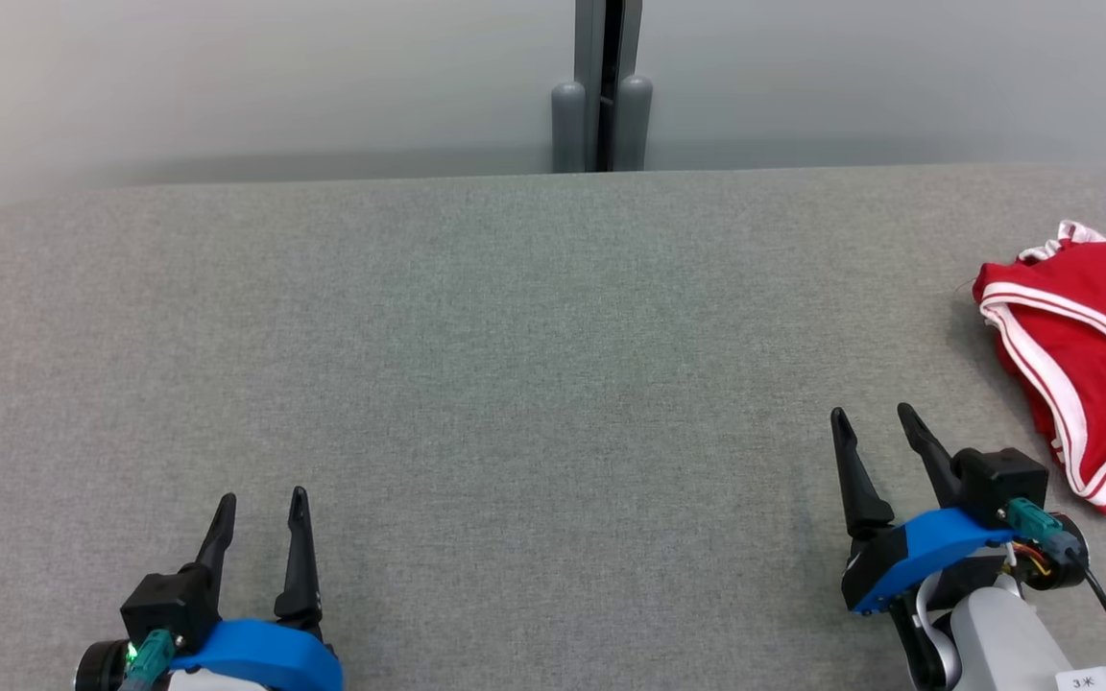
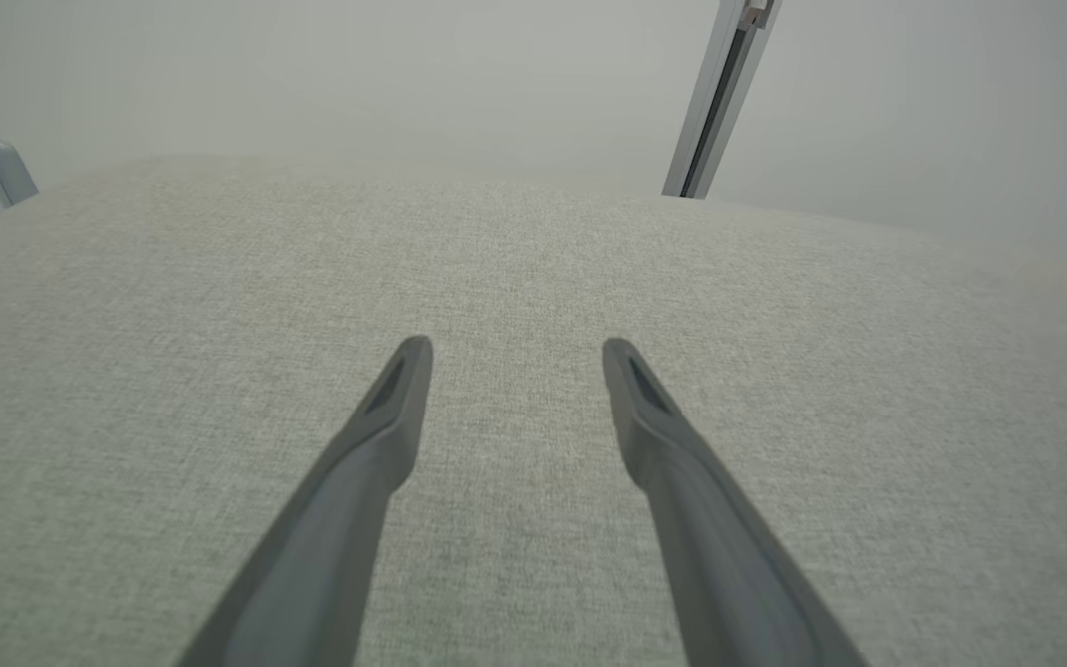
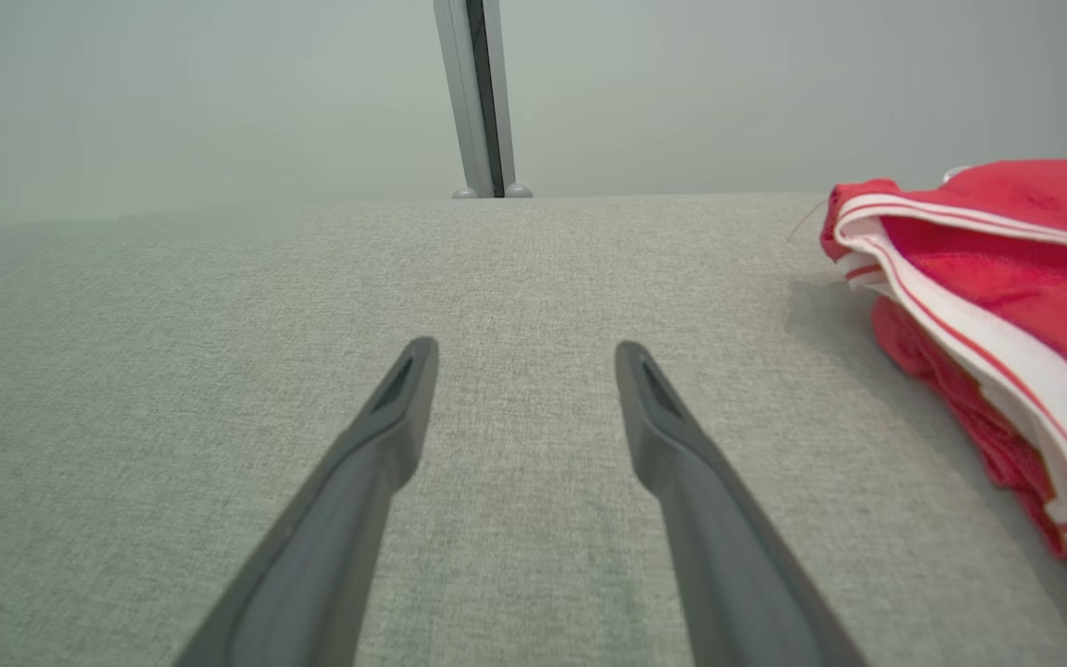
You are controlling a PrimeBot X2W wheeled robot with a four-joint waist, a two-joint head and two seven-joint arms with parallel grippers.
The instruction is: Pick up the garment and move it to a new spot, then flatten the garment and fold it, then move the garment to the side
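Note:
A red garment point(image 1: 1091, 355) with white stripe trim lies bunched at the right edge of the grey fabric table point(image 1: 515, 365); part of it runs off the head view. In the right wrist view the garment point(image 3: 997, 278) sits to the right of the fingers. My right gripper point(image 1: 872, 416) stands open near the front right, a short way left of the garment and not touching it. At the front left my left gripper point(image 1: 263, 497) is open over bare cloth, with nothing between its fingers point(image 2: 404, 389).
A pale wall runs behind the table's far edge, with a grey vertical post point(image 1: 603, 86) at its middle. Wide grey table surface stretches between and beyond both grippers.

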